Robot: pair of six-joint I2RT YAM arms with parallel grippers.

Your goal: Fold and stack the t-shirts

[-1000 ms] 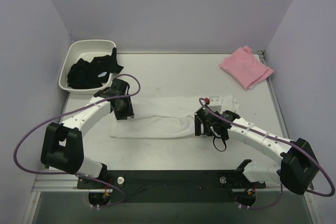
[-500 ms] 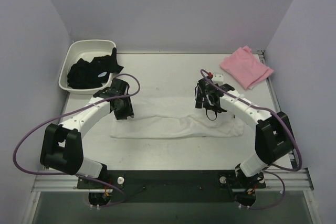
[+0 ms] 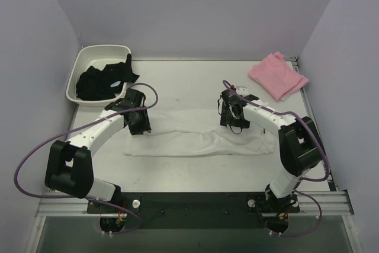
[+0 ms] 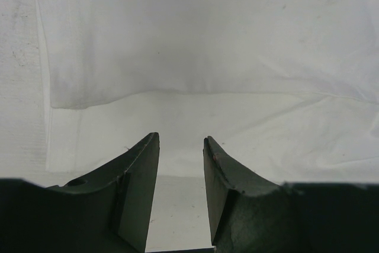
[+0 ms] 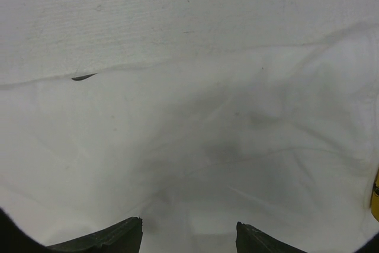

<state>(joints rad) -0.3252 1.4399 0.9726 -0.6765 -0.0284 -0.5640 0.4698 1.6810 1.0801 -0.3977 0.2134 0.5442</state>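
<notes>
White tee [image 3: 189, 137] spread as a long strip right of tub [image 3: 103, 47], folding unfinished; pink tee [image 3: 277, 75] loosely folded farther right, unstacked. Left gripper [image 4: 181, 140] part open, right gripper [image 5: 189, 229] wider, both empty over white tee.

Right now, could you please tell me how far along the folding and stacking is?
Done: the pink t-shirt lies folded at the far right corner. In hand: the white t-shirt is a long strip, with the left claw and right claw open over it. Left: finish its folds, then stack the two.
</notes>
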